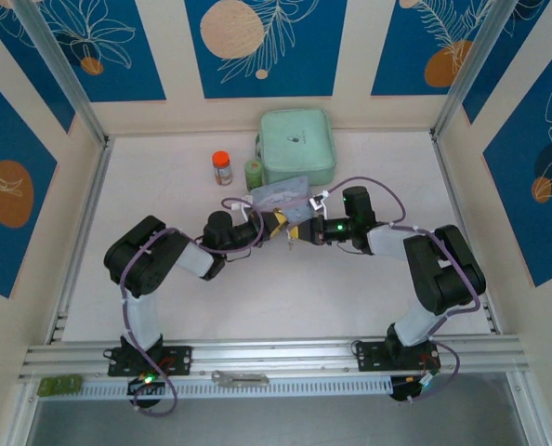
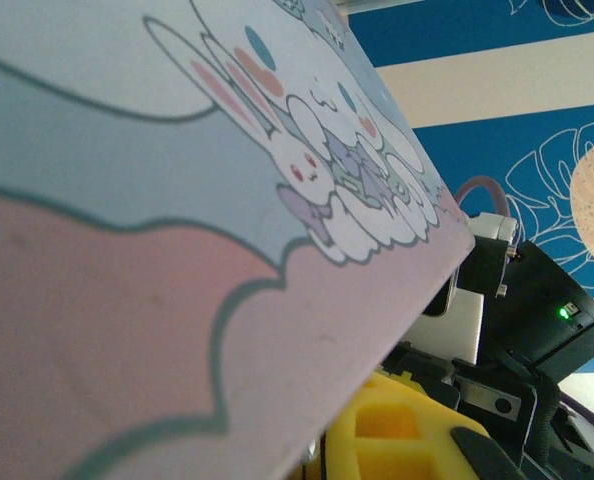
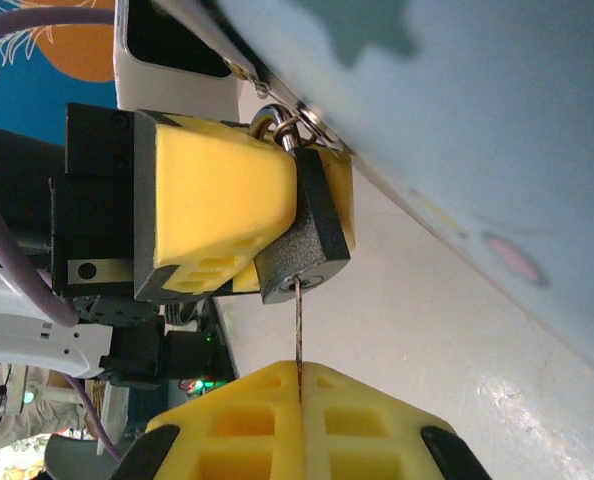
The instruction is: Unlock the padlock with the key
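The small dark padlock hangs by its shackle from the clasp of the pale blue tin. My left gripper is shut on the padlock, and its yellow fingers clamp the body from both sides. The thin grey key stands straight, its tip in the keyhole at the padlock's lower face. My right gripper is shut on the key's other end, just below the lock. In the top view both grippers meet mid-table, the right gripper facing the left. The tin's printed lid hides the padlock in the left wrist view.
A mint green case lies behind the tin. An orange-capped bottle and a small green jar stand to its left. A metal tool rests on the front rail. Walls ring the white table.
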You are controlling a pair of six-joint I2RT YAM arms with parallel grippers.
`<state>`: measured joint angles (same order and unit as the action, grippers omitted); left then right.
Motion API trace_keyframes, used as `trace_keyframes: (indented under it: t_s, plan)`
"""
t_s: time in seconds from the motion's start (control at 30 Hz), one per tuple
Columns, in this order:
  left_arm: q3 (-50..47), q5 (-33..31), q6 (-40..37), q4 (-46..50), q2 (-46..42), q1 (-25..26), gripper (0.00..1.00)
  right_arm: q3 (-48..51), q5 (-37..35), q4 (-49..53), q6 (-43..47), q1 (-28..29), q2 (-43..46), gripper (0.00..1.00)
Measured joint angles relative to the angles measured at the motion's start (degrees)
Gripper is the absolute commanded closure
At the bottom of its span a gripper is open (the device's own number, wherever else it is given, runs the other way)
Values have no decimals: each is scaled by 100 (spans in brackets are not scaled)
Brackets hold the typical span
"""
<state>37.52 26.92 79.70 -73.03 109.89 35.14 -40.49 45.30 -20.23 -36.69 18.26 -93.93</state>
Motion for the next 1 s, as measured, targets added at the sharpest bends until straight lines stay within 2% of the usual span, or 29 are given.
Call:
trace_keyframes:
  t_s: [0.3,0.57,0.77,1.0]
  plan:
    - [0,-98,-4,-125,22,0,100,0,-79,-232,-531,15,-4,100]
    - [0,-103,-4,-129,24,0,100,-48,-131,-236,-647,-197,9,100]
    - [0,-68,-2,-122,35,20,100,-219,-409,-291,-728,-269,9,100]
    - [-2,-129,15,-133,59,48,100,-79,-844,-501,-887,-13,44,100]
